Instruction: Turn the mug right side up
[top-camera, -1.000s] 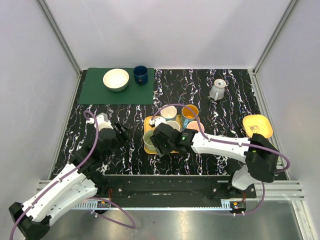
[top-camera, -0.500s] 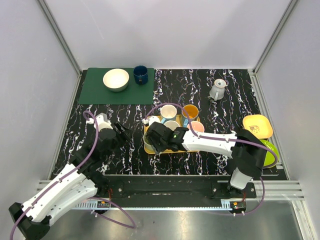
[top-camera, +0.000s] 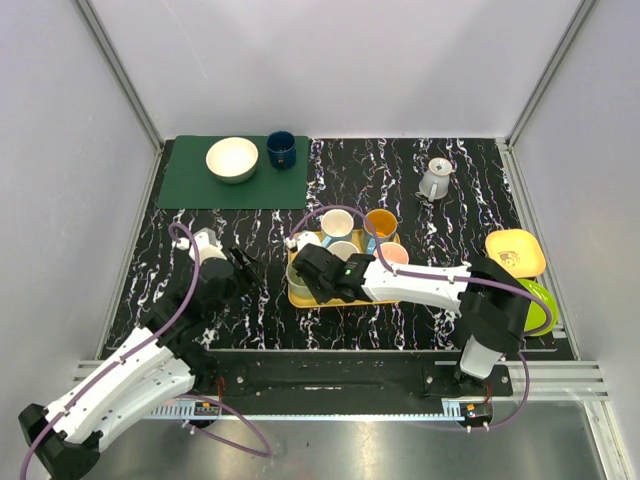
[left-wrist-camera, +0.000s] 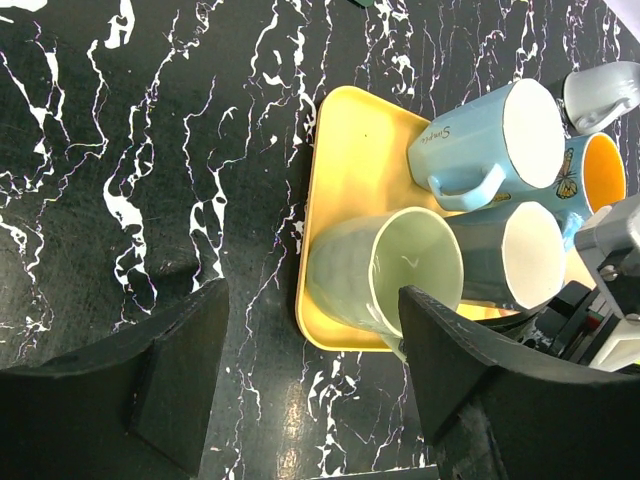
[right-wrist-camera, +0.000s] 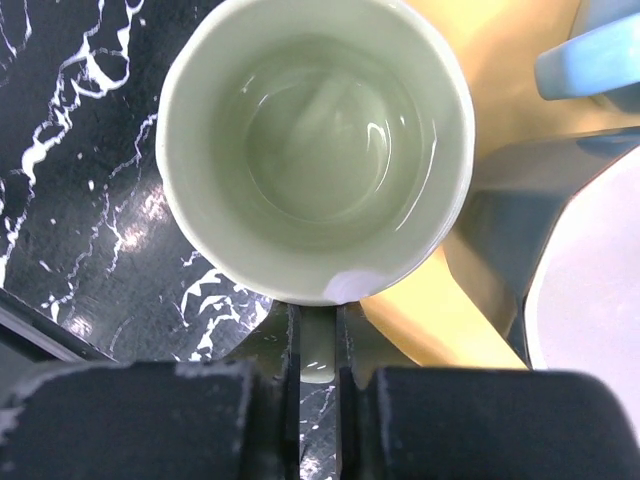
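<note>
A pale green mug (right-wrist-camera: 315, 150) stands at the near-left corner of the yellow tray (left-wrist-camera: 350, 170), its mouth facing the right wrist camera. My right gripper (right-wrist-camera: 318, 345) is shut on the mug's handle, which sits pinched between the two fingers. From above, the right gripper (top-camera: 318, 277) covers most of the mug (top-camera: 297, 281). In the left wrist view the mug (left-wrist-camera: 385, 275) shows its open mouth and smooth side. My left gripper (left-wrist-camera: 312, 335) hangs open over the marble table just left of the tray, holding nothing.
A light blue mug (left-wrist-camera: 495, 145), an orange-lined mug (left-wrist-camera: 600, 170) and a grey-blue mug (left-wrist-camera: 520, 255) crowd the tray. A green mat (top-camera: 235, 172) with a cream bowl and a dark blue cup lies at the back left. A grey pitcher (top-camera: 435, 178) and a yellow plate (top-camera: 515, 250) stand to the right.
My right gripper slid left onto the green mug's handle and closed on it. The left arm has barely moved.
</note>
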